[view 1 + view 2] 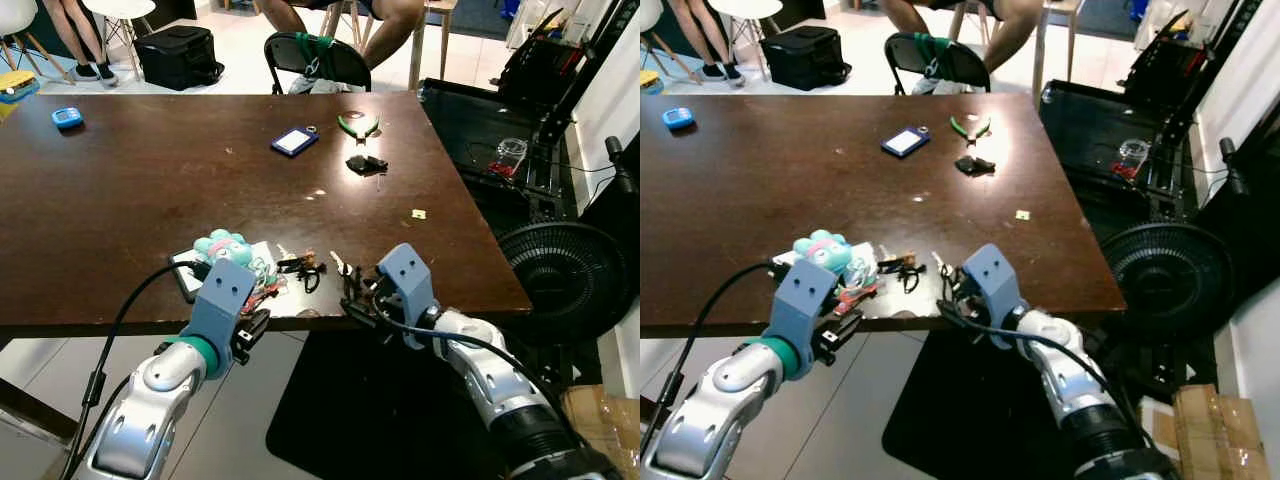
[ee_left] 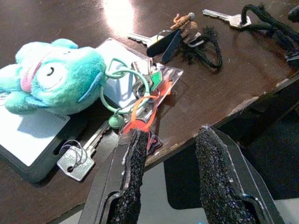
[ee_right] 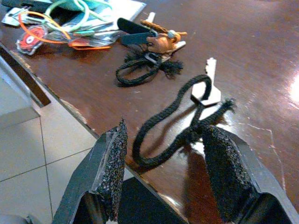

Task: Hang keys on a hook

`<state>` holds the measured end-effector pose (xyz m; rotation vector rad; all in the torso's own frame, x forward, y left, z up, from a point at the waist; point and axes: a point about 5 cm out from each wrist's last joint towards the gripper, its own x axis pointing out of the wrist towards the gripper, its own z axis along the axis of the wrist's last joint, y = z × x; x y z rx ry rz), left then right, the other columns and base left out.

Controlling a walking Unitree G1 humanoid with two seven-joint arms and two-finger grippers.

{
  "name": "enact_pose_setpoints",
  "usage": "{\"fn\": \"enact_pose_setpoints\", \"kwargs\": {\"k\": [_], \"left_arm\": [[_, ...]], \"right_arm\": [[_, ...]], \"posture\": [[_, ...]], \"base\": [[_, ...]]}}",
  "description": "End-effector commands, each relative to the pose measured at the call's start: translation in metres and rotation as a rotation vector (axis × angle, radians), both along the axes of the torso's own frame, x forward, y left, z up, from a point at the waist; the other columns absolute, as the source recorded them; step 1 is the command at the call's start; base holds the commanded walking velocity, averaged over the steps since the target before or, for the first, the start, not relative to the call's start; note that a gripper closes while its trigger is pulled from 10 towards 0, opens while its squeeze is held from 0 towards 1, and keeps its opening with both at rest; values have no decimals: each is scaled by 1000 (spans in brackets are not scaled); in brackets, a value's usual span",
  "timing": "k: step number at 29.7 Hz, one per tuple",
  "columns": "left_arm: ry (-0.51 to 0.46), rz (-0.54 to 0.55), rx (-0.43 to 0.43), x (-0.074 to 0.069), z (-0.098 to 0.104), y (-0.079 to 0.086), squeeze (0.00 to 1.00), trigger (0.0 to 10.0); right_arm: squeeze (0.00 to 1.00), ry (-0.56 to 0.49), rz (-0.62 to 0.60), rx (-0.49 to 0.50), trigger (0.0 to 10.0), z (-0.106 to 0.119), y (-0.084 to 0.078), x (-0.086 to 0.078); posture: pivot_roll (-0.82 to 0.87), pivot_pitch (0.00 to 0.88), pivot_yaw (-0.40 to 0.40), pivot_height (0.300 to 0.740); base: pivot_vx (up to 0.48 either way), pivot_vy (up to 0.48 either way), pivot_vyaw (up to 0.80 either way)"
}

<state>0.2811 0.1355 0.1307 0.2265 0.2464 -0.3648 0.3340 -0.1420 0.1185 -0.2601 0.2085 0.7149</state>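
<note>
Three key sets lie near the table's front edge. A teal plush keychain point(image 2: 51, 79) with green and orange rings point(image 2: 140, 112) rests on a clear card holder. My left gripper point(image 2: 175, 172) is open at the table edge, one fingertip point(image 2: 137, 140) against the orange ring. A key with a brown charm and black cord point(image 3: 152, 44) lies in the middle. A silver key on a black cord loop point(image 3: 187, 116) lies just ahead of my open right gripper point(image 3: 163, 168), with the loop reaching in between its fingers. In the left eye view both grippers point(image 1: 252, 328) point(image 1: 355, 300) sit at the edge.
Farther back on the brown table point(image 1: 150, 180) lie a blue card holder point(image 1: 294, 140), green pliers point(image 1: 357, 124), a black fob point(image 1: 366, 163) and a blue gadget point(image 1: 67, 117). A person sits beyond a black chair point(image 1: 315, 55). A fan point(image 1: 565, 280) stands at the right.
</note>
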Motion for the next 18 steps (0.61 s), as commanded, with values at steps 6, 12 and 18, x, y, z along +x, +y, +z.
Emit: {"fn": "enact_pose_setpoints", "kwargs": {"k": [6, 12, 18], "left_arm": [[9, 2, 5, -2, -3, 1, 0, 10000], [8, 5, 6, -2, -4, 1, 0, 10000], [6, 5, 9, 0, -4, 1, 0, 10000]], "right_arm": [[0, 5, 24, 6, 3176, -2, 3, 1], [0, 3, 29, 12, 0, -1, 5, 3], [0, -2, 31, 18, 0, 0, 6, 4]], "posture": [[-74, 48, 85, 740], [-75, 45, 85, 740], [-76, 42, 85, 740]], "base": [[0, 0, 0], [0, 0, 0], [0, 0, 0]]}}
